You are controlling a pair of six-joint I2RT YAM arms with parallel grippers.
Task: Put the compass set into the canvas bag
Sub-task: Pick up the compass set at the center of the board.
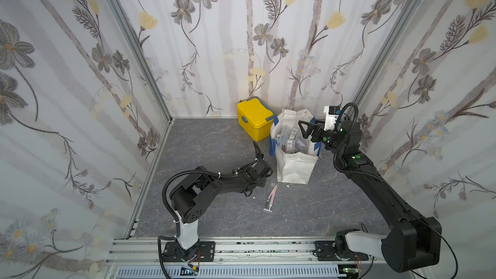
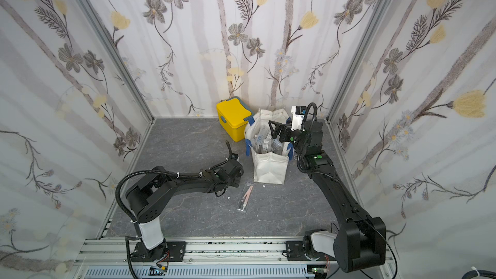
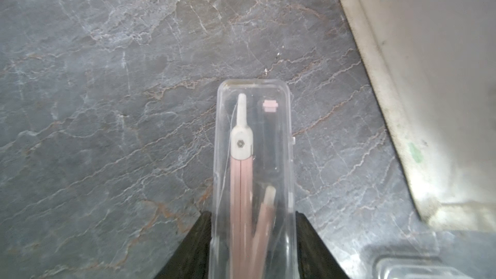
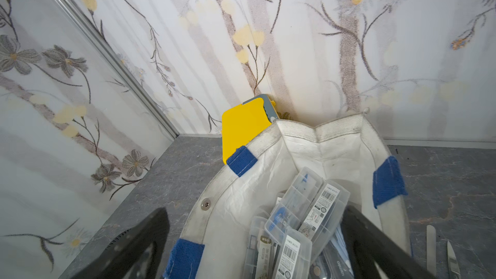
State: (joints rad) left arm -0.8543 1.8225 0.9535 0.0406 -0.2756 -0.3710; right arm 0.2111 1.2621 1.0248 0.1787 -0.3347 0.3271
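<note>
Two arms over a grey marbled table [image 1: 209, 151]. The left gripper [image 3: 252, 213] is low at the surface, its black fingers [image 3: 198, 242] set against both long sides of the compass set [image 3: 253, 143] and clamped on the near end of the clear case. A pink compass and a small pink-capped piece show inside. The case lies flat on the table. In both top views the compass set [image 1: 271, 197] [image 2: 246, 196] sits just in front of the canvas bag [image 1: 295, 167] [image 2: 271, 167], close to its base and outside it; the arm's wrist hides the fingers there. The bag stands upright with its mouth open, blue strap handles at the rim and several clear barcoded cases [image 4: 308, 210] piled inside. The right gripper [image 1: 308, 129] hangs above the bag's mouth, jaws spread wide, grasping nothing. Its wrist view puts one finger outside the rim and the other over the interior. The yellow box [image 1: 255, 119], lid down, stands just beside the bag against the back wall; contact between them cannot be told.
</note>
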